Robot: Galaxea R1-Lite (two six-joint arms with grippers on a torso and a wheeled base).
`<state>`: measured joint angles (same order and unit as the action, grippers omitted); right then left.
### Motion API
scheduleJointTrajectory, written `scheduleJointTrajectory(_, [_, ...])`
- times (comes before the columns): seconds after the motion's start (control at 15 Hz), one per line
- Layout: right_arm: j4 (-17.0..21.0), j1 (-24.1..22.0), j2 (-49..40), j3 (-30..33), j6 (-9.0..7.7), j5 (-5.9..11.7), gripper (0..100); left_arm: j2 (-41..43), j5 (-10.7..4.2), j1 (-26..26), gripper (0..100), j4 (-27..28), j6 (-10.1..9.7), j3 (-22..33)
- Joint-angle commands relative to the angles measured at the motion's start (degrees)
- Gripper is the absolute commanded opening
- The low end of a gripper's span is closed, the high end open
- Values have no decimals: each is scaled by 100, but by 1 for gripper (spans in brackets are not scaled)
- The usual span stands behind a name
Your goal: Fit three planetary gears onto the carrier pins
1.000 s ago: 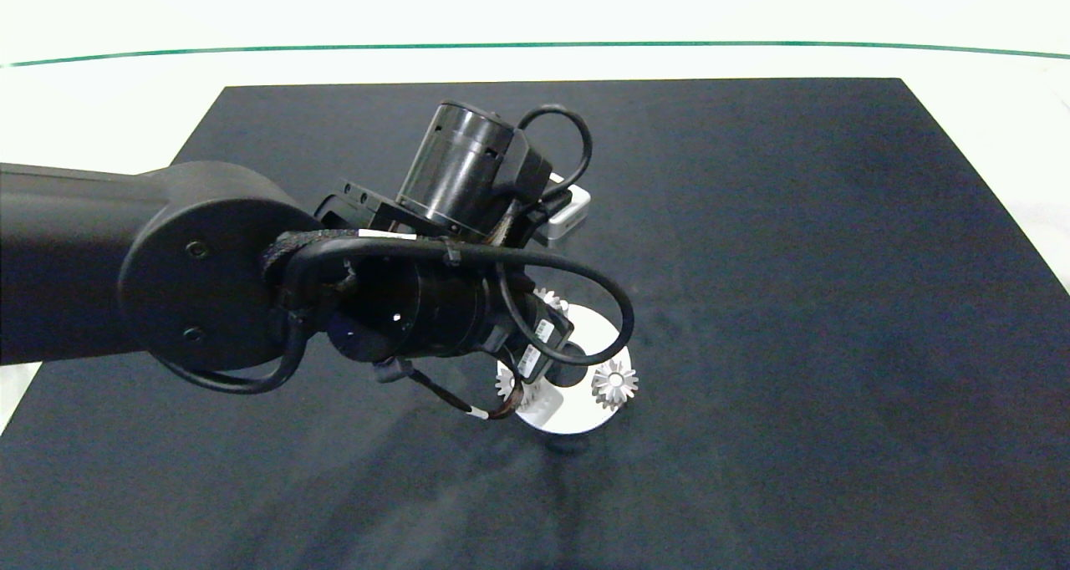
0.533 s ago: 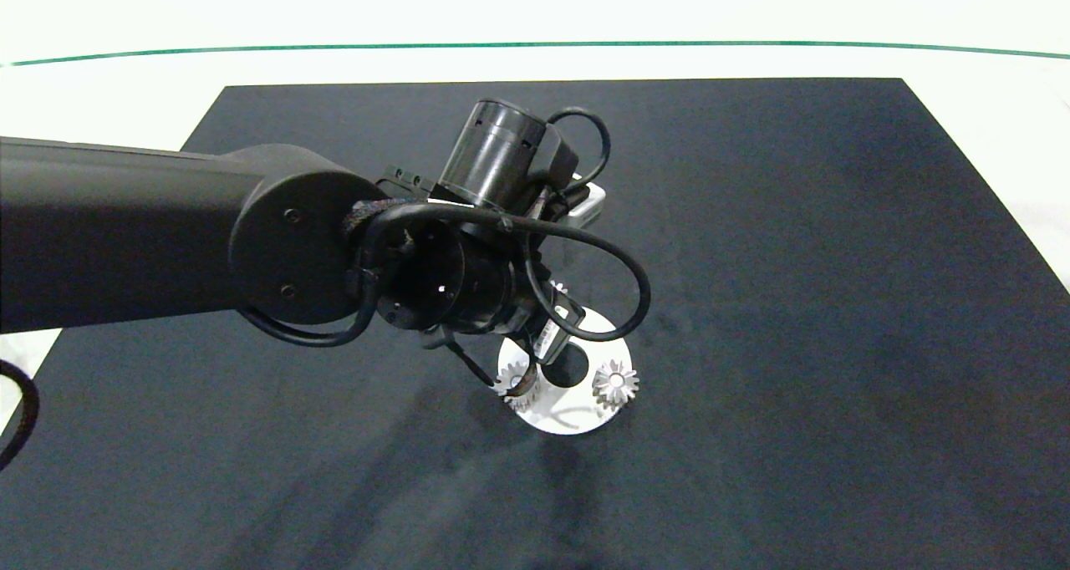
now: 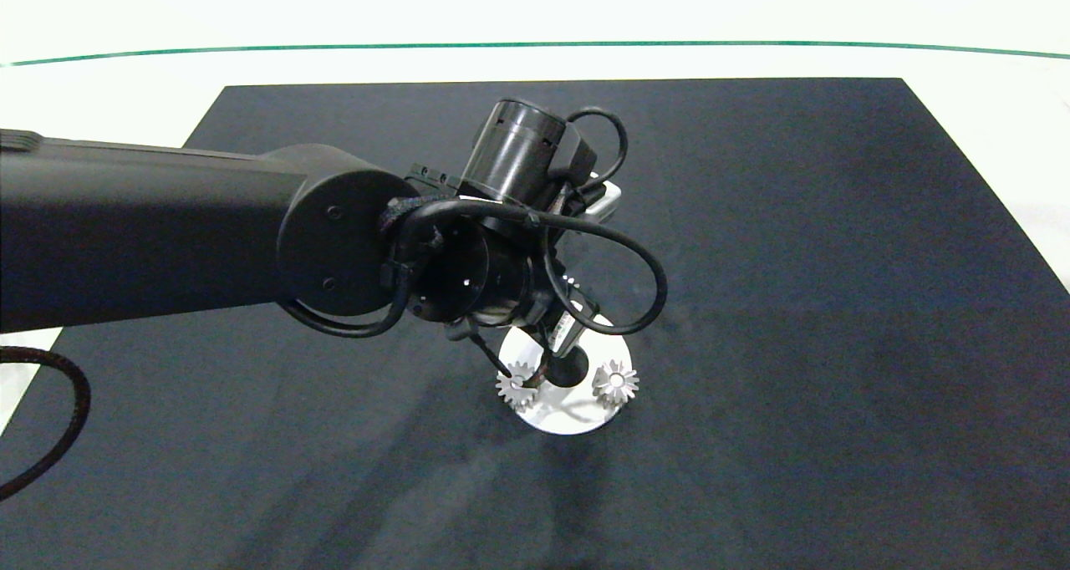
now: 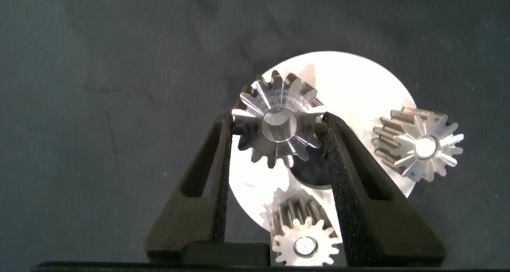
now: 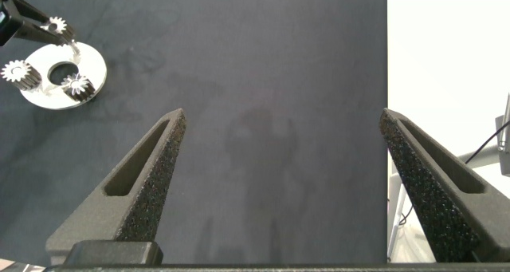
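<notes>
The white disc (image 4: 351, 80) lies on the dark mat, and it also shows under my left arm (image 3: 334, 244). Two planetary gears (image 4: 418, 144) (image 4: 307, 236) sit on carrier pins (image 4: 423, 147), whose tips show in their centre holes. My left gripper (image 4: 279, 127) is shut on the third gear (image 4: 267, 104), holding it by the teeth over the disc's rim. Whether that gear sits on a pin I cannot tell. From above, two gears (image 3: 517, 386) (image 3: 614, 382) show; the wrist hides the third. My right gripper (image 5: 283, 116) hangs open and empty over bare mat, far from the disc (image 5: 88, 65).
A black mat (image 3: 794, 261) covers most of the white table (image 3: 961, 77). The left arm's cable loop (image 3: 644, 277) hangs above the disc. A small white box (image 3: 606, 202) is mounted on the left wrist. The mat's edge and white tabletop (image 5: 446, 65) lie beside the right gripper.
The left arm has swung right and farther across the mat, its wrist now behind and left of the disc's centre. The near-left gear, earlier partly covered by the gripper, now shows more fully.
</notes>
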<state>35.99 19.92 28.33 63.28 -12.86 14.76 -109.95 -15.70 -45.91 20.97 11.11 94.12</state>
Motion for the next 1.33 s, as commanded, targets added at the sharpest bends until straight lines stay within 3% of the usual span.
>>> scheduleJointTrajectory(0.07, [22, 3, -3, -9, -6, 9, 100, -88, -12, -14, 22, 21, 76, 36])
scheduleJointTrajectory(1.33, [40, 3, -47, -18, -15, 9, 100, -255, -109, -58, 22, 13, 85, 212])
